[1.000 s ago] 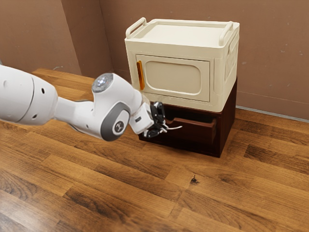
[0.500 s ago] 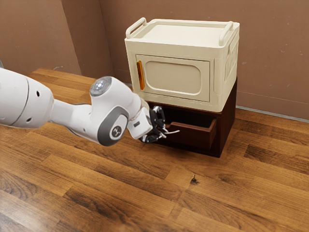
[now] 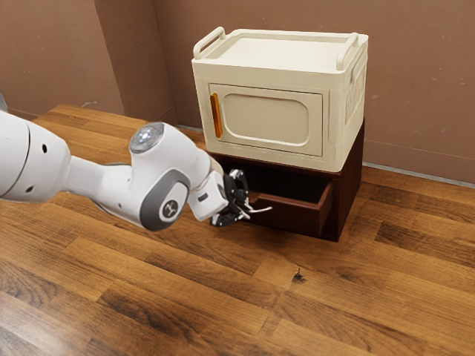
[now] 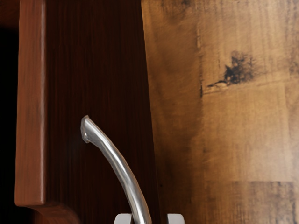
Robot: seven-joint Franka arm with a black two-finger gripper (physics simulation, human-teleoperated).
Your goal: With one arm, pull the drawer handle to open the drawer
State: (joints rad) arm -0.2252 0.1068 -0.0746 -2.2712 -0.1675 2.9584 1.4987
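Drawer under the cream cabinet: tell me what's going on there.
A robot arm has its claw at the curved silver handle of the dark wooden drawer, apparently pulling it open. The drawer stands partly out, its inside showing. Above it, the cream cabinet has its door closed.

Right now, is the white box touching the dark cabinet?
Touching: in the exterior view, the white box sits directly on top of the dark cabinet.
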